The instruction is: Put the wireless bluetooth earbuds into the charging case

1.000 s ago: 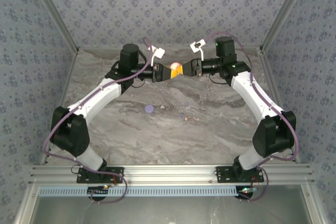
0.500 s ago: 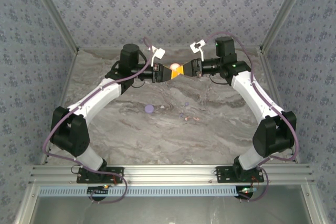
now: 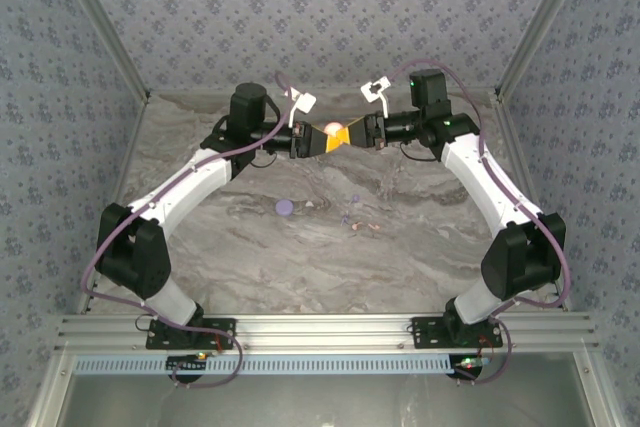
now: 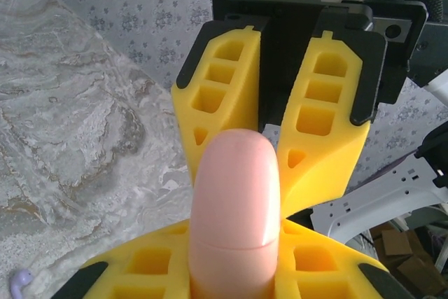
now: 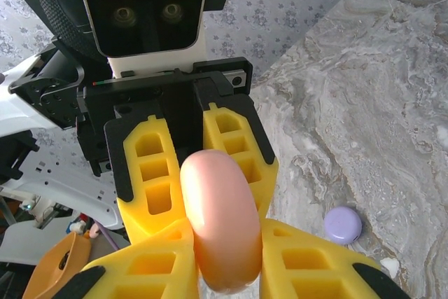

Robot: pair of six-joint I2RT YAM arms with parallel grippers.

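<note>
Left claw (image 3: 320,139) and right claw (image 3: 356,134) both clamp the pink charging case (image 3: 335,128) midair; earbuds (image 3: 346,220) lie apart on the desk (image 3: 250,252) below.

The left claw (image 4: 234,260) grips the near end of a pink, rounded charging case (image 4: 236,201), with a fine seam crossing the case near the yellow fingers (image 4: 150,271). The right claw (image 4: 238,141) faces it and closes on the far end. Grey marbled worktop (image 4: 63,138) lies to the left, and a small lilac piece (image 4: 19,281) sits on it.

Earbuds (image 3: 346,219) too small to resolve
</note>
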